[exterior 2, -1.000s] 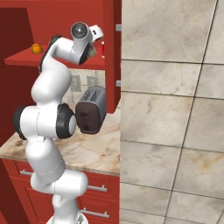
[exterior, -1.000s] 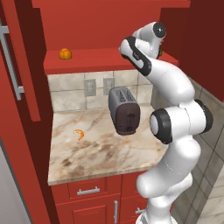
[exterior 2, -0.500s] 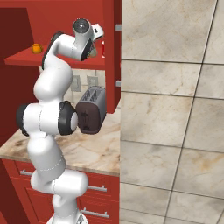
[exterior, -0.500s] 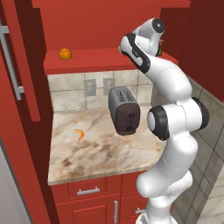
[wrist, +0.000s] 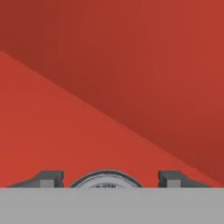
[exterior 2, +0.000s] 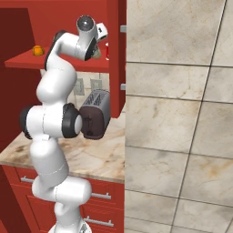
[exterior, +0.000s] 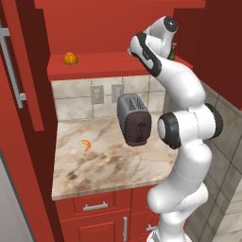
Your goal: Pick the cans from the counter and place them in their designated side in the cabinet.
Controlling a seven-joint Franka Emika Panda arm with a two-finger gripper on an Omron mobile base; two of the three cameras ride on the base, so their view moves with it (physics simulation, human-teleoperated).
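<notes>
On the cabinet shelf (exterior: 108, 66), a can (wrist: 106, 179) is being straddled by the parted tool (wrist: 106, 180); brushing it could tip it

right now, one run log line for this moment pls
phase: placing can in cabinet | tool: on shelf, fingers clear of can sides | can: silver top between fingers | counter: toaster, no cans
</notes>
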